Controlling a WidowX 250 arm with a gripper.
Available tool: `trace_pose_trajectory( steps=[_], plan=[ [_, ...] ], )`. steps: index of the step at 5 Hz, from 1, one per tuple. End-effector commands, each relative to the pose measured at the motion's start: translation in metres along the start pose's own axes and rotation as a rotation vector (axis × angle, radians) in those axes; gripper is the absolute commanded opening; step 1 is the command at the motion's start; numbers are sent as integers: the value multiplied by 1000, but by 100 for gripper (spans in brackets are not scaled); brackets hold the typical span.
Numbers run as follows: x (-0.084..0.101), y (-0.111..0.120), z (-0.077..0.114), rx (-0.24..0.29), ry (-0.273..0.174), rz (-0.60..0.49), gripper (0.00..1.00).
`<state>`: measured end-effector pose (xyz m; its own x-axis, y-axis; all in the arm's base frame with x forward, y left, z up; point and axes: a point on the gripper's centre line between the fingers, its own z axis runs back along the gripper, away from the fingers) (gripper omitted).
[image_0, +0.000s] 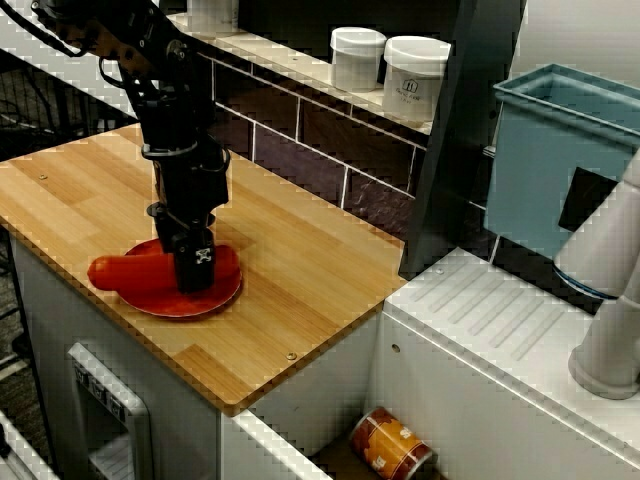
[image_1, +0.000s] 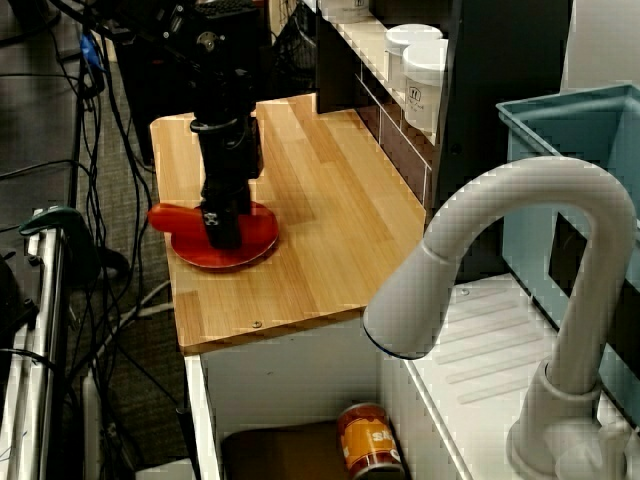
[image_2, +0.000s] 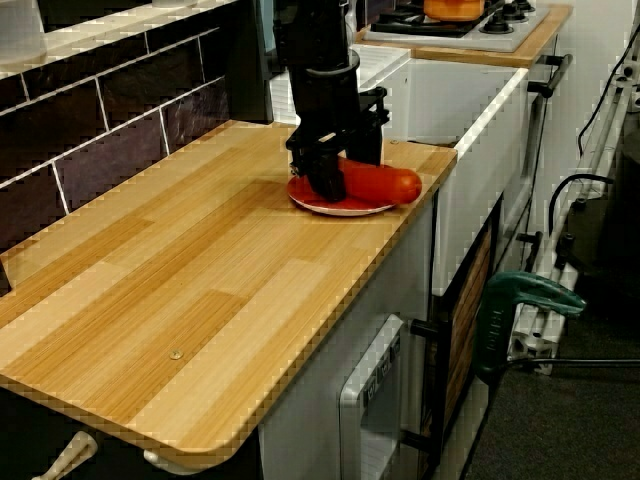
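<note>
wood-grain counter (image_0: 300, 280) takes up part of each view, with a dark tiled wall behind it. next in size is the teal tub (image_0: 545, 160) past the dark upright post; its inside cannot be seen from any camera. beside the counter the sink (image_1: 290, 385) drops away, and an orange-labelled can (image_1: 368, 440) lies on its side in the bottom. on the ledge above the tiles stand two white lidded jars (image_0: 357, 58) (image_0: 415, 78), side by side, contents hidden.

the red plate (image_0: 165, 300) sits on the counter close to its outer edge, well apart from the jars and the sink. it holds one thing: a long red vegetable (image_0: 125, 270), smooth and glossy, rounded at the ends, lying flat across the plate. one end sticks out past the rim toward the counter's edge.

the black gripper (image_0: 196, 275) stands upright over the plate, pointing straight down, its tip at the middle of the red vegetable and hiding that part in the view from the front. in the view along the counter the fingers (image_2: 325, 182) reach down beside the vegetable to the plate. whether the jaws are clamped on it or merely set around it, i cannot tell.
</note>
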<state>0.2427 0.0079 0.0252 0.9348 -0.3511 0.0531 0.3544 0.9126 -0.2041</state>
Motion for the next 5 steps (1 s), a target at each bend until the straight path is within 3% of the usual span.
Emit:
trace_pose_trajectory(
  steps=[1,3,5],
  plan=[
    [-14,23,56,-51,-30,-6,0],
    [-27,55,113,-110,-112,21,0],
    [-36,97,137,-85,-218,62,0]
  ],
)
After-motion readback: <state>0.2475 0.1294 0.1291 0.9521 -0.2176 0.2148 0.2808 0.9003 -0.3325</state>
